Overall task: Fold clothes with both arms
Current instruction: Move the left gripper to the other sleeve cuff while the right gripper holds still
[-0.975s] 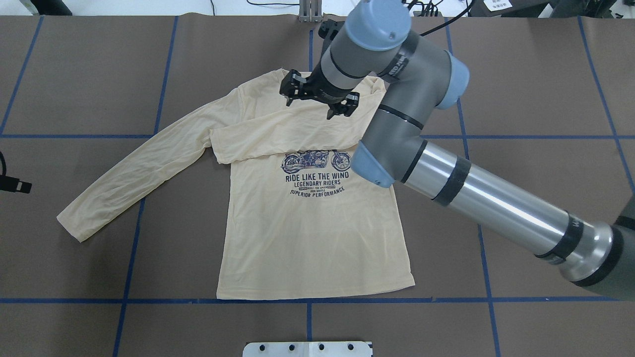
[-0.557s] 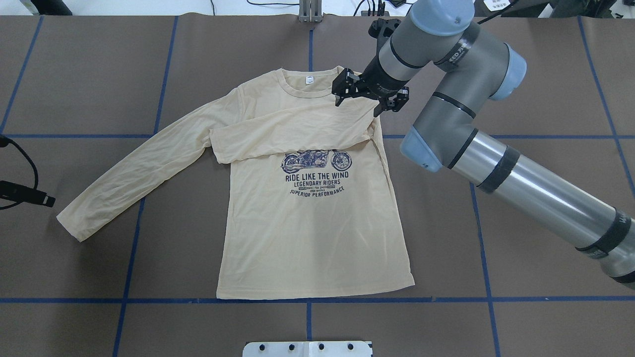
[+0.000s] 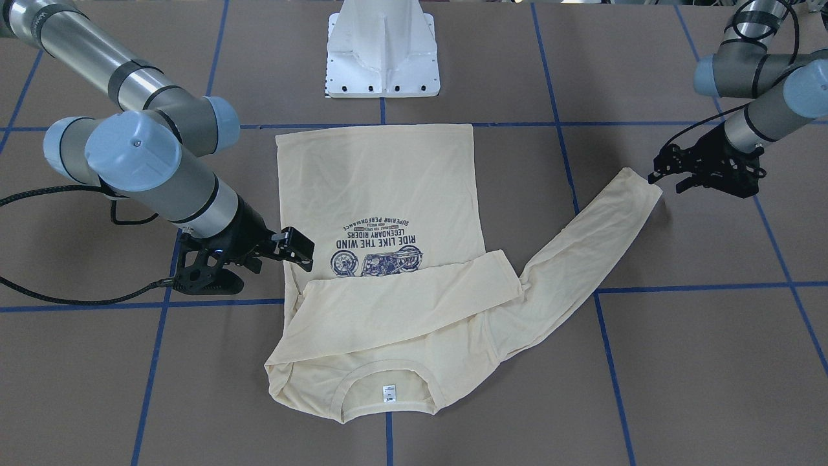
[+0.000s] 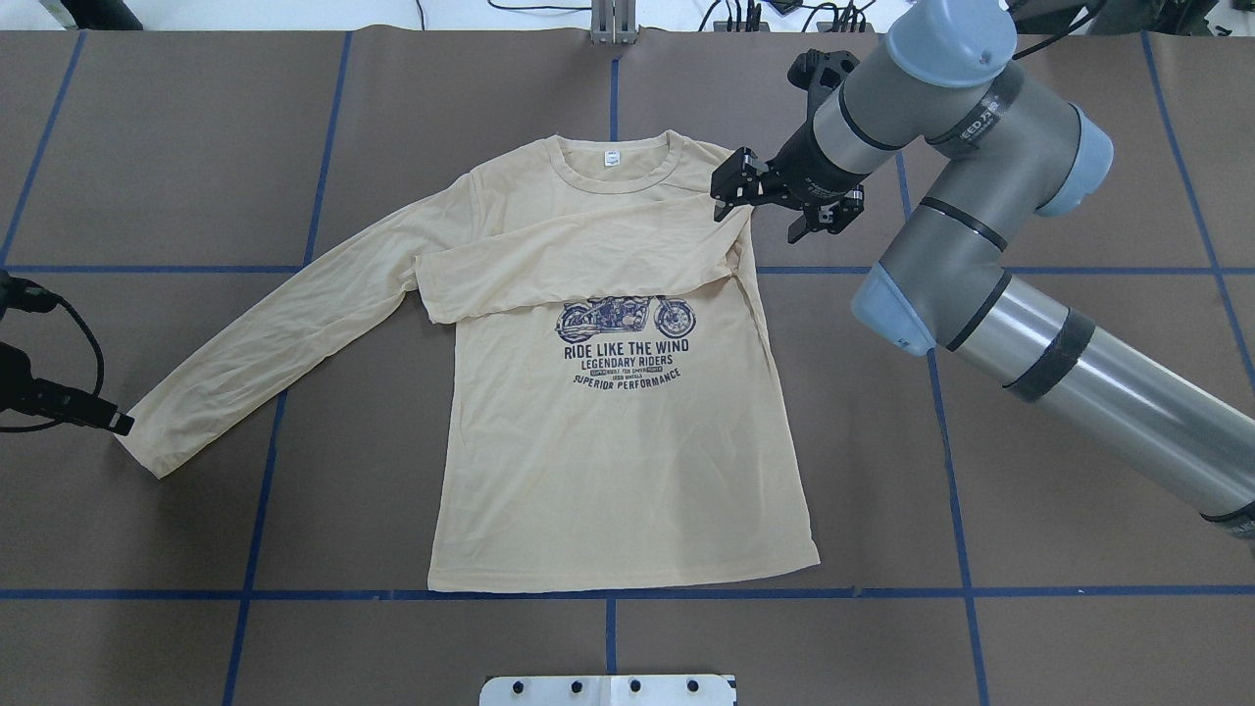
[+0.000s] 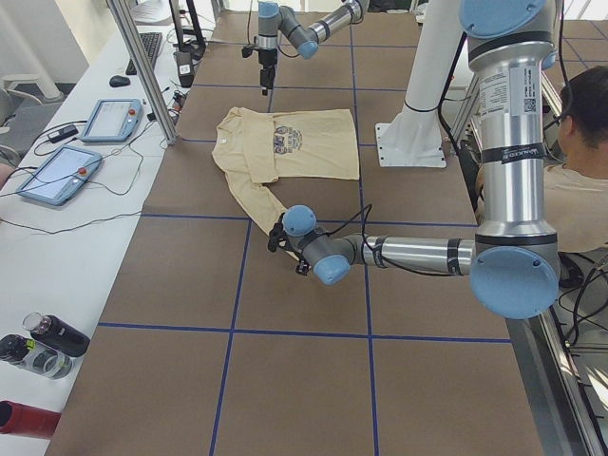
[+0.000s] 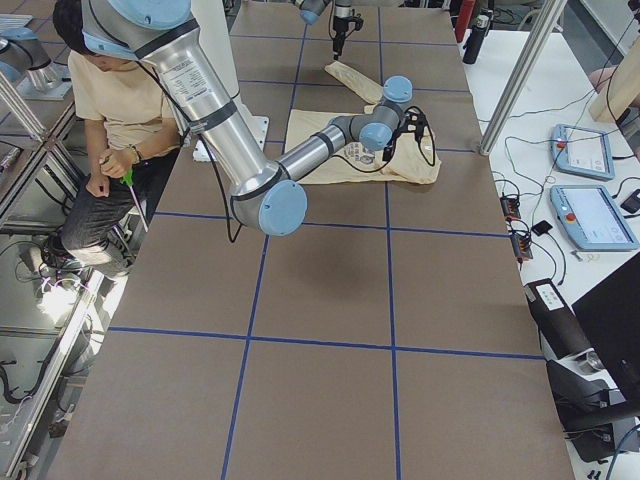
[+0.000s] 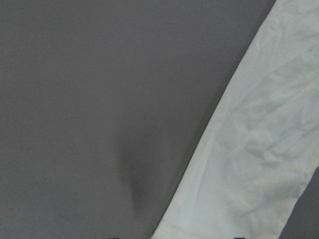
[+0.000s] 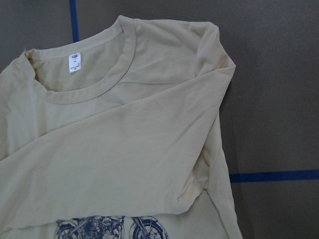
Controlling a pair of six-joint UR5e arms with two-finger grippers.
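The shirt point(image 4: 618, 471) is thin, matt cream knit cloth, softly creased, with a ribbed collar point(image 8: 99, 84), a small white label point(image 8: 75, 62) and a flat navy print point(image 4: 627, 348). The tabletop point(image 4: 1079, 549) has a smooth, matt brown, paper-like cover crossed by blue tape lines point(image 4: 294, 594). The right arm point(image 4: 1108, 392) shows sheeny silver metal tube, matt grey casings and smooth light-blue caps point(image 4: 951, 25); the left arm point(image 3: 744, 65) looks alike. The right gripper point(image 4: 760, 218) and left gripper point(image 3: 666, 181) are matt black. The base point(image 3: 381, 58) is glossy white.
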